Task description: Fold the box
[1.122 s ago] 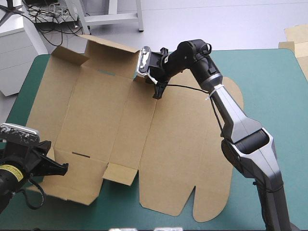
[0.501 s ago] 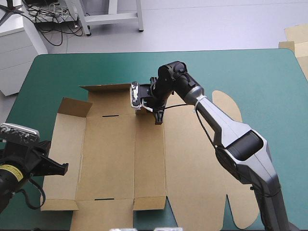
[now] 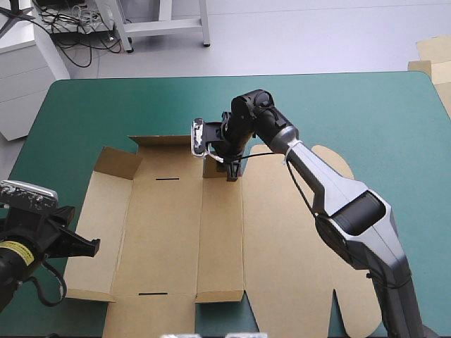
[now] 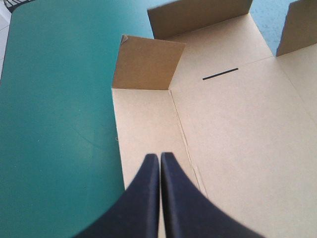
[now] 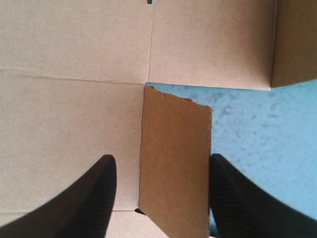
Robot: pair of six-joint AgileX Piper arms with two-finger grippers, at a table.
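We find the flat brown cardboard box [image 3: 211, 232] lying from centre toward 8 o'clock on the teal-green table cover [image 3: 366, 113]. Our right gripper [image 5: 161, 158], fingers spread, straddles a small raised flap [image 5: 176, 148] at the box's 12 o'clock edge, having just let go of it. Our left gripper [image 4: 159, 157], fingers pressed together, hovers at 8 o'clock. Spare board [image 3: 431, 56] shows at 2 o'clock.

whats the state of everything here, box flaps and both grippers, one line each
box: mostly flat, not yet a tray
far wall: tilted up
far-left corner flap: raised
small flap: standing up between the right gripper's fingers
left gripper: fingers shut, holding nothing, over the box's left panel
right gripper: fingers open, one on each side of the small flap
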